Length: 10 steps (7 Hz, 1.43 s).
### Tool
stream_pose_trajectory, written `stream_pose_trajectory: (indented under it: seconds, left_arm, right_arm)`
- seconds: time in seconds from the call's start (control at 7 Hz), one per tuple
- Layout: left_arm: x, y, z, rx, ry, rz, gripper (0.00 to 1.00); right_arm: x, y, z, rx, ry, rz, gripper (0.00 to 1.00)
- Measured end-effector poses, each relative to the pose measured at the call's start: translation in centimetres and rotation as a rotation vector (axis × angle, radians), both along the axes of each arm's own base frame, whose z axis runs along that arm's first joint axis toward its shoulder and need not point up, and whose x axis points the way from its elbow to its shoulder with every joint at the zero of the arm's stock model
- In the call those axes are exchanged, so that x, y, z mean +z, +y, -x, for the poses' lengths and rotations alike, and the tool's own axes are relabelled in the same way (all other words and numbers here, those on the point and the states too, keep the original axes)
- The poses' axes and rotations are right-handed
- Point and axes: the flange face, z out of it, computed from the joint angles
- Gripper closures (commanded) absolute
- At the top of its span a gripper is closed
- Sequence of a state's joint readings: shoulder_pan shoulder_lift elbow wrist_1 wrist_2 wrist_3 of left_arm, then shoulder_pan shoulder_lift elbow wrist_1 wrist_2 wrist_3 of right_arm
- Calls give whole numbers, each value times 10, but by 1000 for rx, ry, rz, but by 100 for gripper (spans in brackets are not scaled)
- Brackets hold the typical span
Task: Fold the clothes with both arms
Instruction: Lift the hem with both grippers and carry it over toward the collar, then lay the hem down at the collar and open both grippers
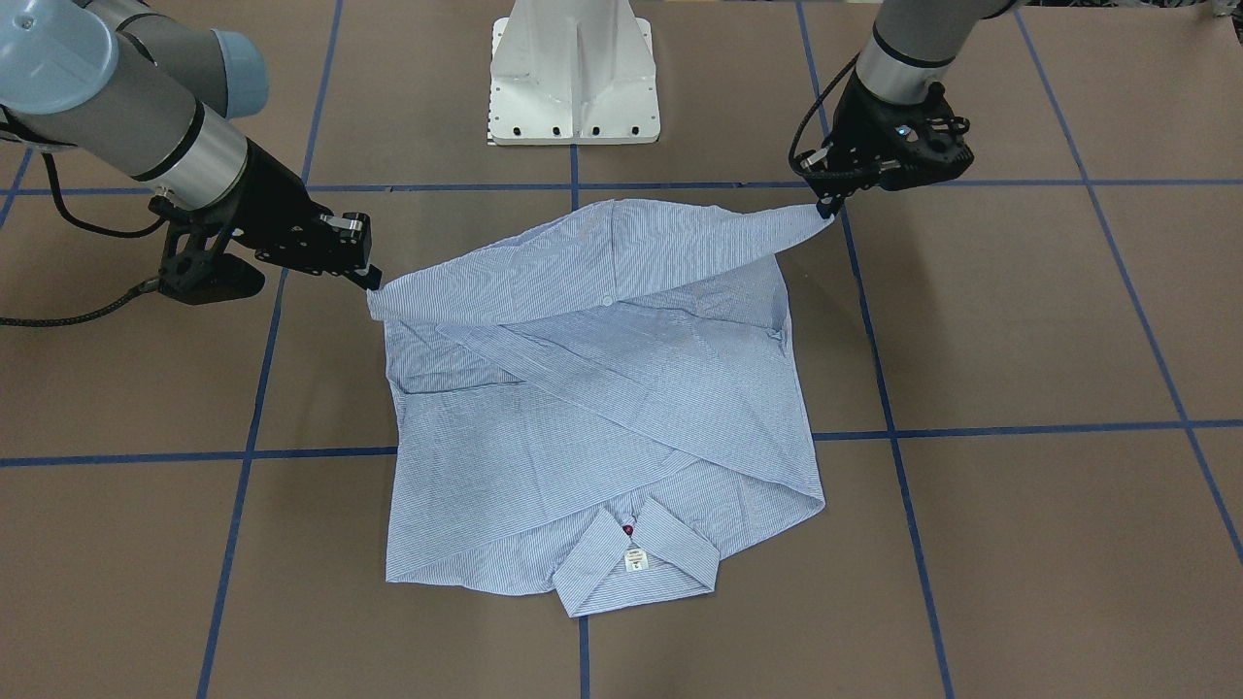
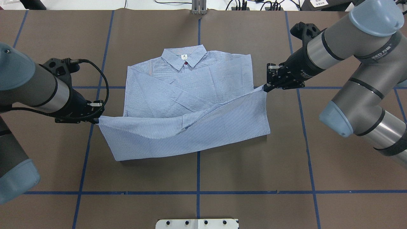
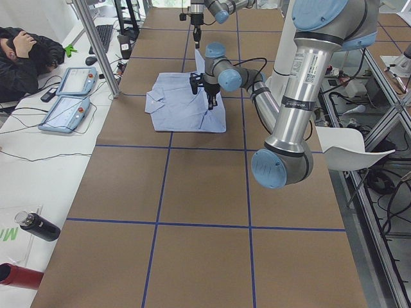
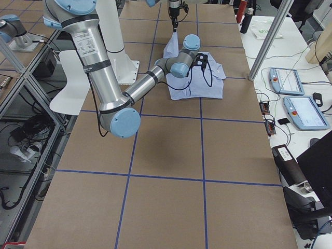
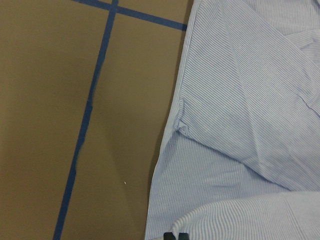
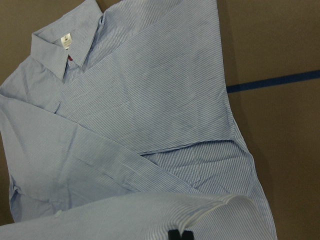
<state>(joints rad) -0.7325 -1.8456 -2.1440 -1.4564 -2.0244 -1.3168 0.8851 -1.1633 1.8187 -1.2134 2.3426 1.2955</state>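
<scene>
The shirt (image 2: 190, 95) lies in the middle of the overhead frame on the brown table (image 2: 222, 165). Its collar (image 2: 173, 54) points toward the top edge and its sleeves (image 1: 631, 408) are crossed over the body. The lower hem (image 2: 143, 118) is raised off the surface. The left gripper (image 2: 97, 120) is clamped on one hem corner at centre left, and the right gripper (image 2: 265, 89) is clamped on the other at centre right. The cloth between them hangs in a shallow sag.

The shirt looks light, thin and limp: a soft woven fabric, pale blue with fine white stripes and creased all over. It should drape wherever it is carried and has no stiffness to hold a fold line. Only the collar (with its small white label (image 2: 183, 57) and the red button (image 2: 185, 63) below it) seems to have any body. The two hem corners are a sensible place to hold, since even tension between them should keep the edge straight. A slack or lopsided pull would likely skew the fold.

Each wrist view shows only the black fingertips at its bottom edge, so how deep the bite goes is hard to judge. A shallow pinch on cloth this smooth could slip.

The table covering looks like matte paper, marked into a grid by blue tape lines (image 2: 198, 171).
</scene>
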Motion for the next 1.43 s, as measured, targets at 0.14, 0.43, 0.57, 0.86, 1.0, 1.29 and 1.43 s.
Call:
stream_pose_trajectory:
  seconds: [0.14, 0.43, 0.57, 0.86, 1.0, 1.29, 1.43]
  left_arm:
    - [6, -19, 2, -17, -10, 11, 100]
    - [5, -66, -17, -47, -22, 24, 100]
    - [7, -87, -26, -61, -21, 23, 100]
    - [20, -124, -27, -100, -12, 16, 100]
    - [27, -142, -24, -122, -10, 12, 100]
    - [34, -176, -23, -156, -4, 5, 100]
    - [41, -188, -24, -166, 0, -1, 100]
  right_arm:
    - [-1, -13, 3, 15, 8, 2, 100]
    - [-7, -38, 11, 41, 20, 5, 100]
    - [-7, -48, 15, 57, 31, 6, 100]
    - [-9, -68, 19, 88, 50, 10, 100]
    - [-11, -81, 20, 102, 57, 14, 100]
    - [-20, -103, 27, 129, 72, 14, 100]
    - [-20, -109, 29, 143, 82, 13, 100]
